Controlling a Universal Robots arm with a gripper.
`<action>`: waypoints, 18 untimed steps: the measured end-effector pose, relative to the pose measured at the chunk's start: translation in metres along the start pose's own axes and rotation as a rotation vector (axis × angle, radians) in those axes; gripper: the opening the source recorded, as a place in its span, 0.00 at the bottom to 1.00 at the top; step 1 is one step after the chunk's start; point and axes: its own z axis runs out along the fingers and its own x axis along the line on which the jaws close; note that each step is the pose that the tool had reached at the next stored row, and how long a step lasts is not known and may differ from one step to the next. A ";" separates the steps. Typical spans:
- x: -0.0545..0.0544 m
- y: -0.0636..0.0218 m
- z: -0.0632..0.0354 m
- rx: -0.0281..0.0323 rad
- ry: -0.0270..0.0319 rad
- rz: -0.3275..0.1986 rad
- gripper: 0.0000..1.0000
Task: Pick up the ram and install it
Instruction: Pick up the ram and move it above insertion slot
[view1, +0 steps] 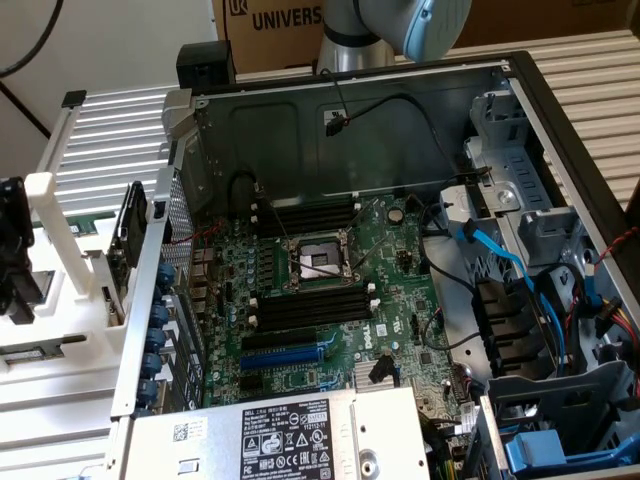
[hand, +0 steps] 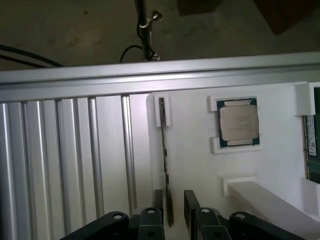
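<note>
The ribbed table (hand: 60, 150) is bare metal, the white holder (hand: 195, 165) matt plastic.

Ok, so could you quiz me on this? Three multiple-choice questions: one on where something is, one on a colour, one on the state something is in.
1. Where is the ram?
A. Standing on edge in the white holder
B. Seated in a black memory slot
C. Lying on the power supply

2. What colour is the long expansion slot on the motherboard?
A. Red
B. Blue
C. Yellow

3. How do the jaws stand?
A. Shut on the processor chip
B. Shut with nothing between them
C. Open, one on each side of the ram

Answers:
1 A: the wrist view shows it upright in the holder's clip.
2 B: the exterior view shows it bright blue.
3 C: they stand apart with the ram's edge between them.
</note>
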 end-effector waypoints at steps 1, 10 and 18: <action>0.000 0.0004 0.0018 -0.0001 -0.0001 -0.005 0.31; 0.002 0.0036 0.0346 -0.0017 -0.0002 -0.074 0.31; 0.003 0.0037 0.0460 -0.0024 0.0000 -0.102 0.31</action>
